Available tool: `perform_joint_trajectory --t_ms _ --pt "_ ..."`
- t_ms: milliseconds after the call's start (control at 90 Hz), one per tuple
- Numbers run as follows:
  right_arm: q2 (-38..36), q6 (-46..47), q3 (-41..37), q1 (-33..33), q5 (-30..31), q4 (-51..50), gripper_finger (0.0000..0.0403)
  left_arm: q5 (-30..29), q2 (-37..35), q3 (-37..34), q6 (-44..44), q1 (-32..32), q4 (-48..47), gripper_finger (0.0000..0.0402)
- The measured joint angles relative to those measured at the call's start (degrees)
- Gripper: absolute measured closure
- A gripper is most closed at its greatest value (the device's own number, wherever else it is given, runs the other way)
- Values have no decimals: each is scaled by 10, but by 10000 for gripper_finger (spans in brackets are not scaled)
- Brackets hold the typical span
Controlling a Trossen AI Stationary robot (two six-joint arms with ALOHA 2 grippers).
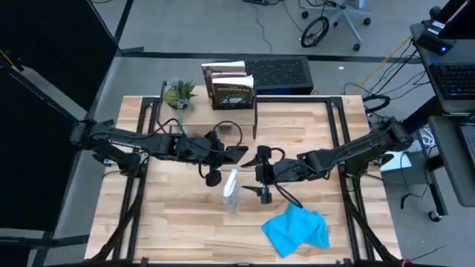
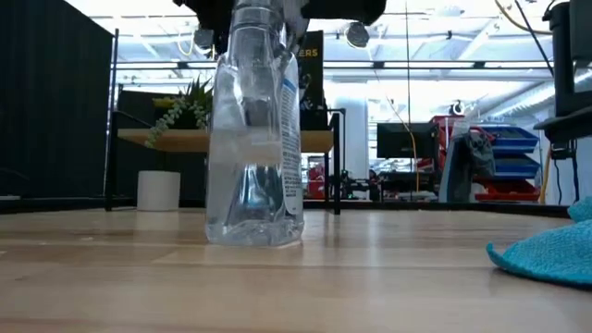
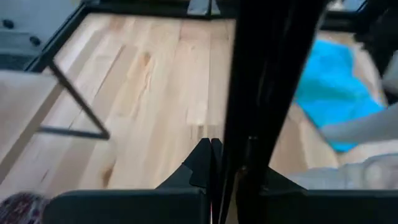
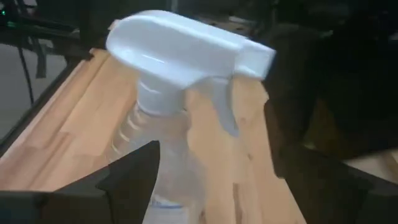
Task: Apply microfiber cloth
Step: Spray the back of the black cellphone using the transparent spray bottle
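Right gripper (image 1: 251, 191) spread wide either side of clear spray bottle (image 1: 231, 190), fingers apparently clear of it. Bottle upright at table (image 1: 178, 222) centre. Microfiber cloth (image 1: 297, 230) crumpled flat near front edge, right of bottle, apart from both grippers. Left gripper (image 3: 208, 163) pressed closed, empty, hovering behind bottle.

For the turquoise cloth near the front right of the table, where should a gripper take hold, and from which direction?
Take the microfiber cloth at a raised fold near its middle, coming straight down from above. It lies crumpled and low on the table, so a side approach would probably only push it. The spray bottle stands clear of it.
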Motion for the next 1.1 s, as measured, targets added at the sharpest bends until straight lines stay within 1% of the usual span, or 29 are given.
perform_joint_trajectory --t_ms 267,500,644,800,933,1100 --pt "-5 8 0 -1 61 4 94 -2 0 0 0 -3 4 395" --pt "-5 14 0 -2 57 18 94 -1 0 0 -1 -4 18 395" --pt "-4 4 0 -2 57 63 94 -1 -1 0 -1 -4 25 395" --pt "15 -10 0 -8 56 105 94 -2 -1 0 -1 -4 31 395" --pt "31 -9 0 -17 59 109 94 -4 -1 0 -3 -4 28 395" --pt "32 -11 0 -19 71 115 94 -6 -1 0 -3 -3 31 395"
